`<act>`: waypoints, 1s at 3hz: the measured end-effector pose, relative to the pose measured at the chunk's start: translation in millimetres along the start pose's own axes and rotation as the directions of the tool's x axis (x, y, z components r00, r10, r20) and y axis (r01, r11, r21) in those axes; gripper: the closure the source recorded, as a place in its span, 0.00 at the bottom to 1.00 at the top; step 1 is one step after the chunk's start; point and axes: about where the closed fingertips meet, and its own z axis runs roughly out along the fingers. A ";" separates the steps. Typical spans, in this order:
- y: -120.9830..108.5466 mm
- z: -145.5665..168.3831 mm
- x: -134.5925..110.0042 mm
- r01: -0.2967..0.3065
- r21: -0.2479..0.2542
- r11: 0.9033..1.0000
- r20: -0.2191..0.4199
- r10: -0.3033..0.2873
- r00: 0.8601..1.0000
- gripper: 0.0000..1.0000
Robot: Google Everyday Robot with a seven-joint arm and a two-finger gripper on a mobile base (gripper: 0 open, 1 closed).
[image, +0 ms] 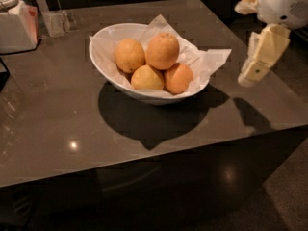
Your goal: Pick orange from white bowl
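Observation:
The orange (163,50) is the largest fruit and sits at the back right of the white bowl (108,67), on crumpled white paper. Two smaller yellower fruits (130,55) (147,78) and a smaller reddish-orange fruit (178,78) lie around it. The bowl stands in the middle of the dark table (57,124). My gripper (250,73) hangs at the right, above the table's right edge, well to the right of the bowl and apart from it.
A white container (17,25) and a clear holder (55,22) stand at the table's back left corner. The paper liner (214,60) sticks out over the bowl's right side. The table's front edge runs below the bowl.

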 end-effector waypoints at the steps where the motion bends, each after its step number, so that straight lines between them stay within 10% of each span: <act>1: -29.4 6.7 -30.0 0.063 -0.013 0.998 0.074 -0.062 0.995 0.00; 3: -64.8 51.3 -83.2 0.129 -0.107 0.986 0.173 -0.109 0.979 0.00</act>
